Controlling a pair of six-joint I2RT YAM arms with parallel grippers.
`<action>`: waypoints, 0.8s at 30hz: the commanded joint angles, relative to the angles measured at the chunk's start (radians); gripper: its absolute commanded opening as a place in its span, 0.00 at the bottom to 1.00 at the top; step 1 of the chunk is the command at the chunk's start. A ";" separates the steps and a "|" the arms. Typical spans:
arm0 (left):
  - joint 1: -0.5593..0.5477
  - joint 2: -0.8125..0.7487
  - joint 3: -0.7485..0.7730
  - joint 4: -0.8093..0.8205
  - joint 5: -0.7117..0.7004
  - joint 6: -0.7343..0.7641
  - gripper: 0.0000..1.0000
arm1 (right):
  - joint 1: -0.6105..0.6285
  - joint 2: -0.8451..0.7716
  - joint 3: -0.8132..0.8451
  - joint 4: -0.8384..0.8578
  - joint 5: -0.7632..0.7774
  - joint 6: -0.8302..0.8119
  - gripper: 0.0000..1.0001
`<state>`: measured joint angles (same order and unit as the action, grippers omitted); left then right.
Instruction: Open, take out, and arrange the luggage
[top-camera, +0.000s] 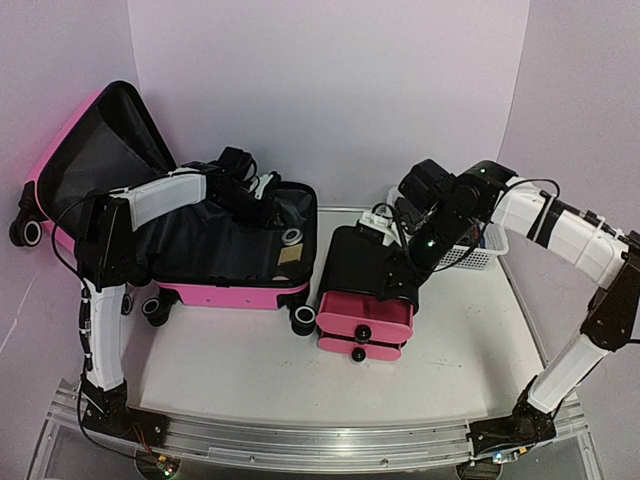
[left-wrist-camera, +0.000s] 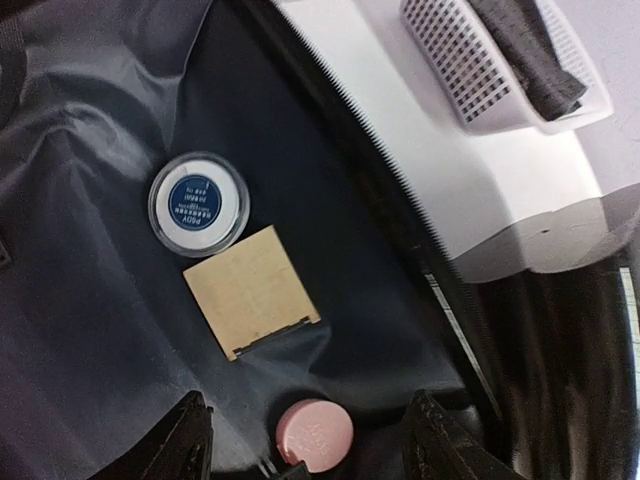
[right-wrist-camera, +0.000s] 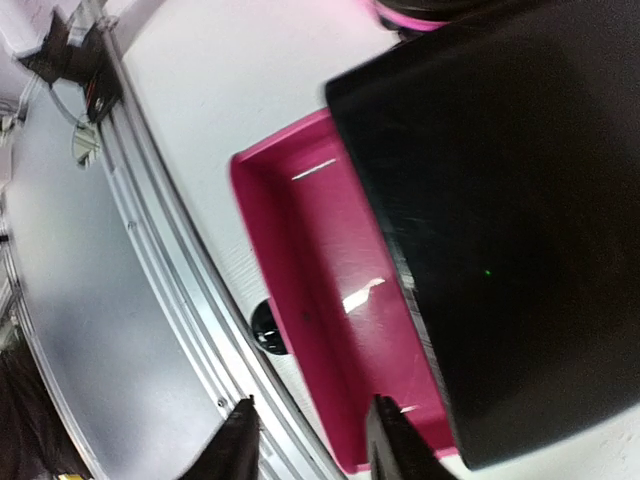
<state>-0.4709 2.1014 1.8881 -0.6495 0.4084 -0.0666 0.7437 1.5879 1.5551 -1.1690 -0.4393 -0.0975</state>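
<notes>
Three items: tin (left-wrist-camera: 197, 199), wooden square (left-wrist-camera: 250, 290), pink disc (left-wrist-camera: 313, 435), inside luggage (top-camera: 220, 292).
Left gripper (left-wrist-camera: 308, 398): fingers apart, over luggage lining.
Right gripper (right-wrist-camera: 315, 400): fingers apart, right of luggage, over drawer (right-wrist-camera: 320, 300).

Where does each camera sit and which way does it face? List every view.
Top external: above and behind the bases, facing down onto the table; left arm and right arm show.
Left wrist: faces down into the luggage at a round tin and wooden square; own fingers at bottom.
Right wrist: faces down at the cabinet and its open pink drawer; own fingertips at bottom.
Shared: top and left wrist show the white basket.
</notes>
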 joint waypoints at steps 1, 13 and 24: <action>-0.002 0.033 0.085 -0.044 -0.033 0.029 0.65 | 0.042 0.017 0.017 -0.002 -0.008 -0.043 0.27; -0.002 0.057 0.075 -0.045 -0.049 -0.002 0.63 | 0.122 0.111 -0.002 -0.041 0.217 -0.083 0.10; -0.002 0.127 0.116 -0.045 -0.042 0.024 0.69 | 0.134 0.104 -0.050 -0.042 0.054 -0.069 0.39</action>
<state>-0.4721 2.1941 1.9335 -0.6994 0.3626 -0.0559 0.8753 1.7050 1.5169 -1.2030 -0.3111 -0.1696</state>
